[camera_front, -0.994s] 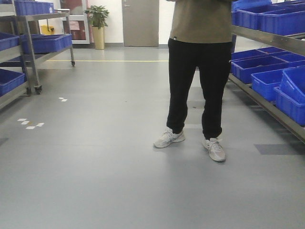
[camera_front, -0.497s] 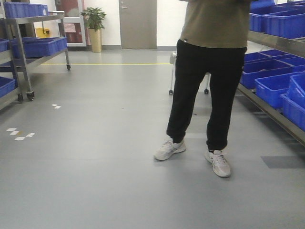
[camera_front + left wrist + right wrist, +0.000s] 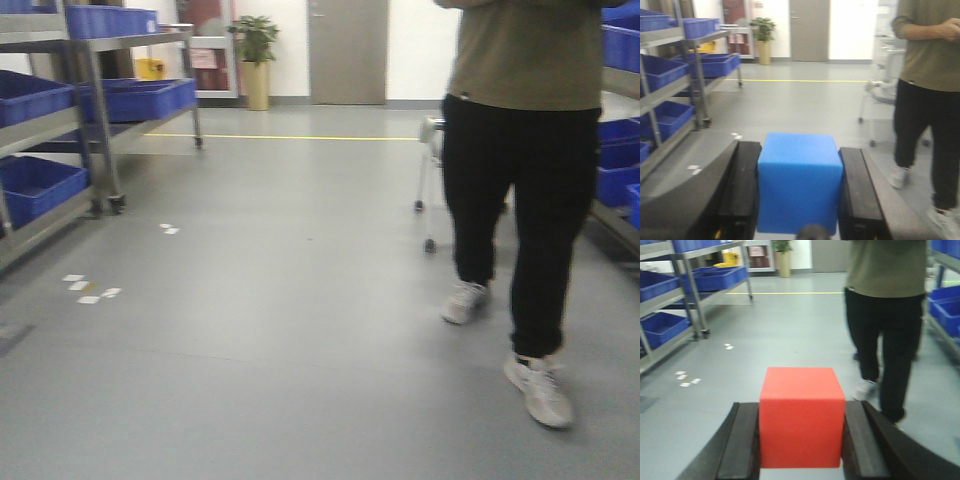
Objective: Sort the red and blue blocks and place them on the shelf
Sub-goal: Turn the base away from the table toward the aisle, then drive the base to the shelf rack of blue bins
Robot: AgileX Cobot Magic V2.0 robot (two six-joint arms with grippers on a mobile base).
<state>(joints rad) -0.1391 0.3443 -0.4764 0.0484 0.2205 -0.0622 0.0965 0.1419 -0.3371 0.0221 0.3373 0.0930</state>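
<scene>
Since a second ago the person [image 3: 520, 200] has shifted from mid-frame to the right edge of the front view and is mid-stride, one shoe ahead of the other; the racks [image 3: 135, 40] at left, plant [image 3: 255, 45] and door [image 3: 347, 50] have all slid rightward, and the racks loom larger. You see blue crates [image 3: 38, 185] on the rack tiers, a yellow line [image 3: 290, 137] across the grey floor [image 3: 280, 330], and white tape marks [image 3: 88, 290] near the foot of the nearest rack. A wheeled frame [image 3: 424, 165] stands just behind the person. Left wrist view: the left gripper [image 3: 799, 200] has its jaws pinching the blue block [image 3: 800, 175], black pads [image 3: 744, 190] touching both side faces, block upright and square between them, held above the floor. Right wrist view: the right gripper [image 3: 801, 440] likewise clamps the red block [image 3: 801, 410] between its pads [image 3: 860, 445], faces flush. Both blocks are well apart from the racks; neither sits on a tier. Note: front view is motion-blurred, so fine detail on the racks cannot be read
</scene>
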